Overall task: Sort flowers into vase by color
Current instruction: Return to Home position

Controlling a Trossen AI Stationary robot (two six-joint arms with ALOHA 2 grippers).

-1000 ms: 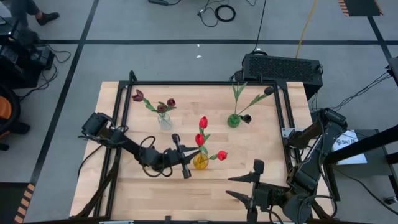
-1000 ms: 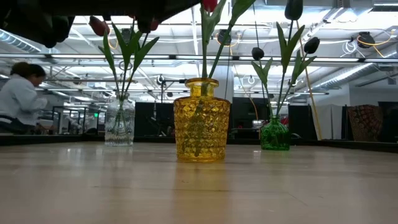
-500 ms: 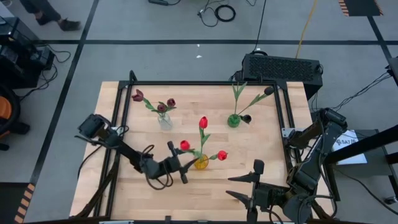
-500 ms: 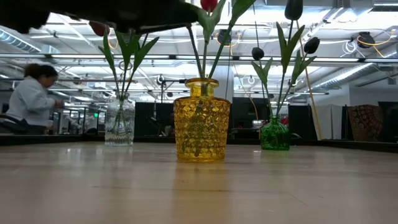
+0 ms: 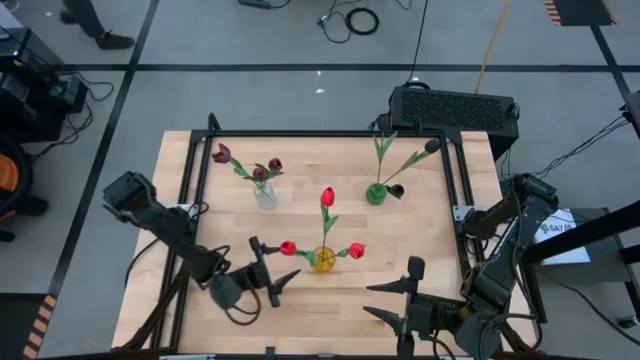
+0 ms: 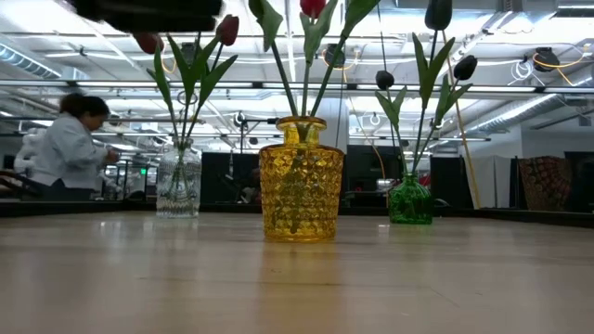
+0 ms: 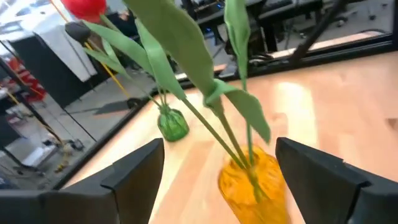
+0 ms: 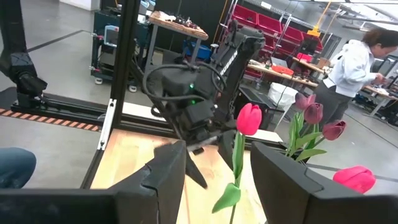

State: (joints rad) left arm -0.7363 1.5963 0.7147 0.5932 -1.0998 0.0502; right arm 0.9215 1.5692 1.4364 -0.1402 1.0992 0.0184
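A yellow vase [image 5: 323,261] [image 6: 300,179] stands mid-table and holds three red flowers. One head stands upright [image 5: 327,197], one leans left [image 5: 288,247] and one leans right [image 5: 357,250]. A clear vase [image 5: 265,194] with maroon flowers [image 5: 221,153] stands far left. A green vase [image 5: 376,193] with near-black flowers [image 5: 432,146] stands far right. My left gripper [image 5: 273,261] [image 7: 221,165] is open just left of the yellow vase [image 7: 252,186], level and facing it, clear of the stems. My right gripper [image 5: 368,299] [image 8: 217,162] waits open at the near right.
Black frame rails [image 5: 190,190] run along the table's edges. A black box [image 5: 455,106] sits beyond the far right corner. A person [image 6: 74,144] moves in the room behind. Bare wood [image 5: 300,320] lies along the near edge between the arms.
My left gripper has opened, let go of a red flower and drawn back from the yellow vase toward the table's left and near edges. The flower's stem has stayed in the vase. Its head has tipped from nearly upright over toward the left.
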